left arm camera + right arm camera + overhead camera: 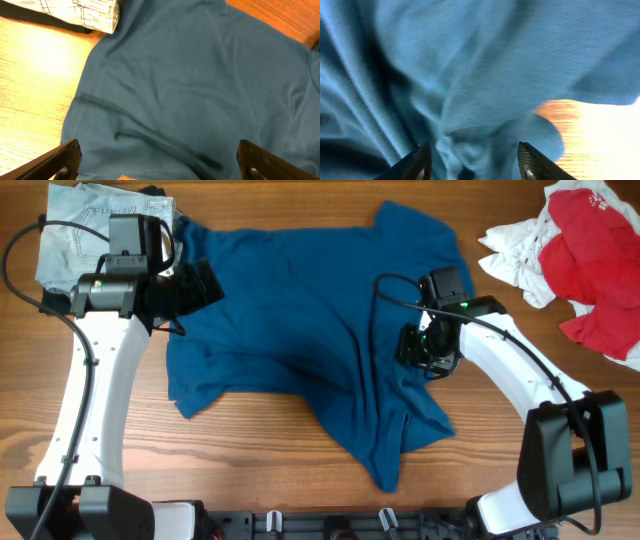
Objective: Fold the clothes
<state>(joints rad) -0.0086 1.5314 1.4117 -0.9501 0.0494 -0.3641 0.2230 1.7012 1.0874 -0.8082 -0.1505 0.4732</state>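
A large dark blue short-sleeved shirt of soft cloth [310, 330] is seen spread over the middle of the light brown wooden table [250, 480]. It is not laid flat: long creases are drawn across its body, and its lower edge is pulled into a crooked point toward the near side of the table. One sleeve is spread at the far right. In the left wrist view, the cloth [190, 75] is shown with a seam and soft folds, and bare wood is seen beside its edge. No placket can be made out.

The left gripper [208, 285] is held at the shirt's left edge, well above the cloth. Its black fingers [65, 155] are spread as wide as they go, and nothing is held between them.

The right gripper [428, 355] is set over the right part of the shirt. Its fingers [420, 160] are seen parted, with bunched, blurred cloth [485, 60] lying between them but not pinched.

A folded pale denim garment [95, 230] is placed at the far left corner, and a heap of white and red clothes [580, 250] at the far right.
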